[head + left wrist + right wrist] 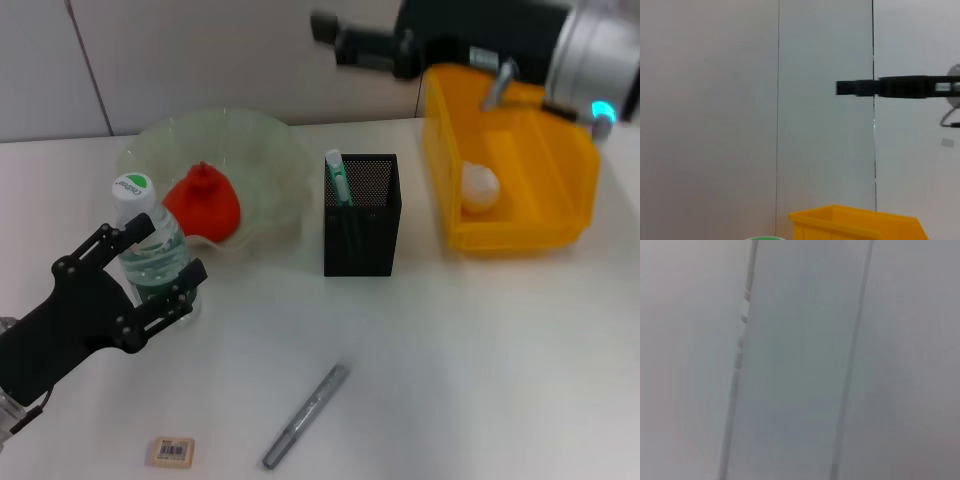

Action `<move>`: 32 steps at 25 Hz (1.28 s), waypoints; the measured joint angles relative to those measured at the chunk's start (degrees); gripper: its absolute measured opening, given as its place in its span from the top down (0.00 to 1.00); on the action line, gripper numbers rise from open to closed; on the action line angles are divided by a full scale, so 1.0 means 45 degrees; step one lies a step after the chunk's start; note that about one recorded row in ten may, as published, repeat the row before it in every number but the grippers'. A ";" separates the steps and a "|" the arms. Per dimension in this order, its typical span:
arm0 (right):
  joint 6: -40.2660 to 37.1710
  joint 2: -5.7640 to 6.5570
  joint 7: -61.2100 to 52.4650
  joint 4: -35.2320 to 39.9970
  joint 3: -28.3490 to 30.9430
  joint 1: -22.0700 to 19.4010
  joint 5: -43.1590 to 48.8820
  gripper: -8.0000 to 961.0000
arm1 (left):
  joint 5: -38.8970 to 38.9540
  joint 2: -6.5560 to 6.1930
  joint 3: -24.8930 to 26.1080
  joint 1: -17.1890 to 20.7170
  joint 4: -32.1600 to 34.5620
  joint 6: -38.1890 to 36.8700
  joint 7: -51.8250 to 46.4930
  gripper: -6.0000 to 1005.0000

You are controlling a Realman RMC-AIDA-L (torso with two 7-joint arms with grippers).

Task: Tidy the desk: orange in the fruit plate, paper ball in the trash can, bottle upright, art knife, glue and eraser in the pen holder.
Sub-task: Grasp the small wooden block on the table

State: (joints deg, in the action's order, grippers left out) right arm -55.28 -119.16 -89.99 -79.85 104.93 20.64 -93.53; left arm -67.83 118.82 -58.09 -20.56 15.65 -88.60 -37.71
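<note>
The bottle [133,190] stands upright on the desk beside the fruit plate [270,150]. My left gripper [165,255] is shut on its lower body, one finger on each side. The orange [203,205] lies in the fruit plate. The paper ball [478,187] rests inside the trash can [520,228]. The mint-green art knife [337,178] sticks up out of the pen holder [362,230]. The grey glue [305,403] and the eraser [171,451] lie on the desk near the front edge. My right gripper [325,27] hangs high above the desk.
The trash can's yellow rim [855,222] shows in the left wrist view, with my right gripper [842,87] as a black bar high above it. The right wrist view shows only the pale wall panels. The white desk [480,360] runs in front of the pen holder.
</note>
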 joint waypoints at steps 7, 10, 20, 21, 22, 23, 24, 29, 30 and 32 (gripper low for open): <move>-0.4558 0.0004 0.3118 0.2496 0.1089 -0.0538 -0.1635 0.15 | 0.0048 0.0000 -0.0007 0.0013 -0.0179 0.0089 0.0118 0.19; -0.6218 0.0005 0.3910 0.3646 0.1891 -0.0683 -0.1883 0.15 | 0.0058 0.0001 -0.0004 0.0111 -0.0254 0.0077 0.0432 0.19; -0.8290 0.0041 0.4957 0.6326 0.4214 -0.0969 -0.1435 0.15 | 0.0025 -0.0052 -0.0067 0.0743 -0.0227 -0.0026 0.0669 0.20; -0.8258 0.0040 0.5130 0.6491 0.4236 -0.1040 -0.1424 0.15 | -0.0009 -0.0071 -0.0098 0.0802 -0.0227 0.0005 0.0668 0.20; -0.8223 0.0040 0.5269 0.6649 0.4260 -0.1104 -0.1420 0.15 | -0.0026 -0.0085 -0.0114 0.0834 -0.0238 0.0041 0.0669 0.20; -0.8191 0.0040 0.5364 0.6779 0.4308 -0.1141 -0.1420 0.15 | -0.0044 -0.0099 -0.0121 0.0895 -0.0261 0.0115 0.0657 0.20; -0.8174 0.0034 0.5484 0.6962 0.4419 -0.1174 -0.1419 0.15 | -0.0056 -0.0106 -0.0128 0.0944 -0.0277 0.0176 0.0637 0.20; -0.8238 -0.0012 0.5982 0.8033 0.5076 -0.1168 -0.1536 0.15 | -0.0098 -0.0212 -0.0141 0.1280 -0.0145 0.0285 0.0405 0.20; -0.8254 -0.0003 0.6006 0.8227 0.5131 -0.1137 -0.1545 0.15 | -0.0105 -0.0283 -0.0149 0.1312 -0.0109 0.0336 0.0236 0.20; -0.8245 0.0022 0.6126 0.8642 0.5209 -0.1077 -0.1548 0.15 | -0.0222 -0.0518 -0.0156 0.1352 -0.0011 0.0653 -0.0405 0.20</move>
State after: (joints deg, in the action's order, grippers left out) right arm -92.38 -119.06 -62.42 -40.96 128.37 15.79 -100.49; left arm -68.82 116.49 -58.79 -14.47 15.60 -85.66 -39.53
